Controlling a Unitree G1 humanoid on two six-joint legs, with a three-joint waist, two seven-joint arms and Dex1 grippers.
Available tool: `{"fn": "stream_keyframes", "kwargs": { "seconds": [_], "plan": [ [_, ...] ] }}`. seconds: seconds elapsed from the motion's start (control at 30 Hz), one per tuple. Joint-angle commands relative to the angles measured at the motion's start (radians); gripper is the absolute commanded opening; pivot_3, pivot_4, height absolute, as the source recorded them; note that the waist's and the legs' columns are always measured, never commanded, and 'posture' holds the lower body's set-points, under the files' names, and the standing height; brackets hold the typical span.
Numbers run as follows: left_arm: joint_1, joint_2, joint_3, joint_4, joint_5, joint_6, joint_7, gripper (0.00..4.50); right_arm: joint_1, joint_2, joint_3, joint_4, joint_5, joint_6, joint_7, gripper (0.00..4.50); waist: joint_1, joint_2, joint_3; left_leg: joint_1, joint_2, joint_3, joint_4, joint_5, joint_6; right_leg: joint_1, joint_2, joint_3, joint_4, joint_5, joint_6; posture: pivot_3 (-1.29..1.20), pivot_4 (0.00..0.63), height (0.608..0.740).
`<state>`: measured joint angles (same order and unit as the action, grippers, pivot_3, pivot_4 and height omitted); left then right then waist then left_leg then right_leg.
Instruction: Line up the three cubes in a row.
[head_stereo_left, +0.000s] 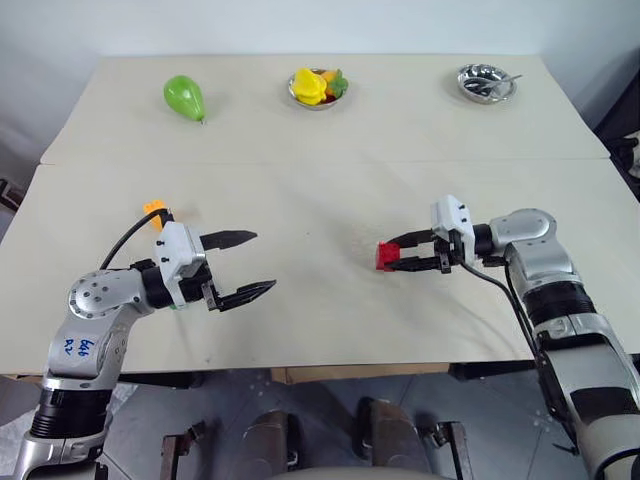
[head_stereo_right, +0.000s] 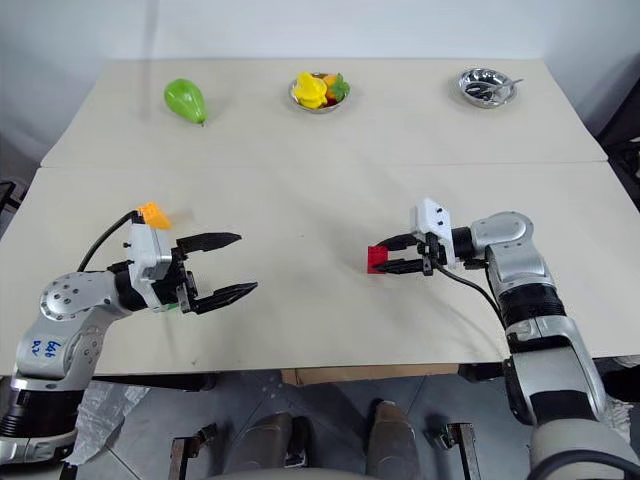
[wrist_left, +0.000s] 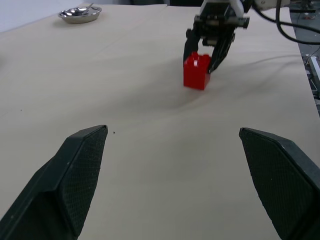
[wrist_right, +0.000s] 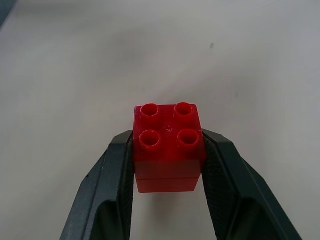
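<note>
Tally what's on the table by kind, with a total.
Toy bricks: 3, the red brick, the orange brick and the green brick
Green pear: 1
Bowl of toy fruit: 1
Metal dish: 1
Total: 6

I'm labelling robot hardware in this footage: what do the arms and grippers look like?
Both arms are silver-grey with black bands. Each gripper, left and right, has two black tapered fingers with textured pads, a white block at the wrist and a black cable. The left arm carries blue handwriting.

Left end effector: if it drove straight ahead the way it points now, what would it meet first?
Probably the red cube, held by the right end effector. The left end effector is open and points across bare table at it, though depth is uncertain.
</note>
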<state>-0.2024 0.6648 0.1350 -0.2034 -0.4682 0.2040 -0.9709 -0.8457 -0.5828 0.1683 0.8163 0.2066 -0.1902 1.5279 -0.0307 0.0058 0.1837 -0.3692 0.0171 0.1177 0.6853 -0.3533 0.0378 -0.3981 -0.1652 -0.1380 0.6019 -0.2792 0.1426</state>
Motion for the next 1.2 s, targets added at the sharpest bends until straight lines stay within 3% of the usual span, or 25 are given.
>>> {"fn": "stream_keyframes", "kwargs": {
  "seconds": [0.03,0.23,0.43,0.53,0.67,0.83,0.9,1.03,1.2],
  "plan": [
    [0.026,0.008,0.029,-0.067,-0.025,-0.001,0.003,4.5,-0.052,0.004,-0.017,0.141,-0.015,-0.131,0.082,1.48,-0.001,0.0,0.0,0.0,0.0,0.0,0.0,0.0,0.0,0.0,0.0,0.0,0.0,0.0,0.0,0.0,0.15,0.74],
    [0.057,0.02,0.065,-0.094,-0.035,0.015,0.02,4.5,-0.107,0.02,-0.024,0.259,-0.024,-0.12,0.086,1.48,0.001,0.0,0.0,0.001,0.002,-0.001,0.002,0.0,0.0,0.002,0.0,0.0,0.0,0.0,0.0,0.0,0.15,0.74],
    [0.033,0.025,0.126,-0.098,-0.083,0.043,0.039,4.5,-0.134,0.034,-0.048,0.263,0.02,-0.113,0.087,3.49,-0.001,0.0,0.0,0.0,0.003,-0.002,0.004,0.0,0.0,0.002,0.0,-0.001,0.002,0.0,0.0,0.0,0.15,0.74],
    [0.099,0.109,0.258,-0.037,-0.086,0.03,-0.022,4.5,-0.137,0.013,-0.121,0.201,0.095,-0.148,0.086,4.39,-0.001,0.0,0.0,0.0,0.003,-0.002,0.004,0.0,0.0,0.002,0.0,-0.001,0.002,0.0,0.0,0.0,0.15,0.74],
    [0.231,0.152,0.436,0.039,-0.099,0.015,-0.054,4.5,-0.015,-0.06,-0.059,-0.067,0.304,-0.078,0.087,4.45,-0.006,0.003,0.002,0.0,0.003,-0.001,0.002,0.0,-0.001,0.001,0.0,-0.001,0.0,0.0,-0.001,0.0,0.15,0.74],
    [0.455,0.133,0.689,0.209,-0.11,-0.045,-0.123,4.5,0.217,-0.093,-0.057,-0.438,0.484,0.084,0.087,4.45,-0.003,0.002,0.002,0.0,0.004,-0.001,0.0,-0.002,-0.002,0.001,0.001,-0.003,-0.002,-0.001,-0.001,0.0,0.15,0.74],
    [0.514,0.123,0.732,0.286,-0.092,-0.101,-0.146,4.5,0.279,-0.101,-0.063,-0.535,0.512,0.179,0.085,4.45,0.0,0.002,0.002,0.0,0.004,-0.001,0.0,-0.003,-0.002,0.001,0.001,-0.003,-0.002,-0.001,-0.001,0.0,0.15,0.74],
    [0.614,0.098,0.776,0.412,-0.053,-0.183,-0.145,4.5,0.394,-0.049,-0.09,-0.67,0.51,0.156,0.042,4.45,0.004,0.0,0.001,0.001,0.004,0.0,0.0,-0.004,-0.001,0.001,0.0,-0.002,-0.002,-0.001,-0.001,0.0,0.15,0.74],
    [0.612,0.111,0.782,0.512,-0.046,-0.273,-0.144,4.5,0.451,-0.08,-0.115,-0.715,0.489,0.179,0.062,4.45,0.017,-0.004,-0.001,0.001,0.004,0.0,0.0,-0.005,-0.001,0.0,-0.001,-0.002,-0.002,0.0,-0.002,0.0,0.15,0.74]
  ]
}}
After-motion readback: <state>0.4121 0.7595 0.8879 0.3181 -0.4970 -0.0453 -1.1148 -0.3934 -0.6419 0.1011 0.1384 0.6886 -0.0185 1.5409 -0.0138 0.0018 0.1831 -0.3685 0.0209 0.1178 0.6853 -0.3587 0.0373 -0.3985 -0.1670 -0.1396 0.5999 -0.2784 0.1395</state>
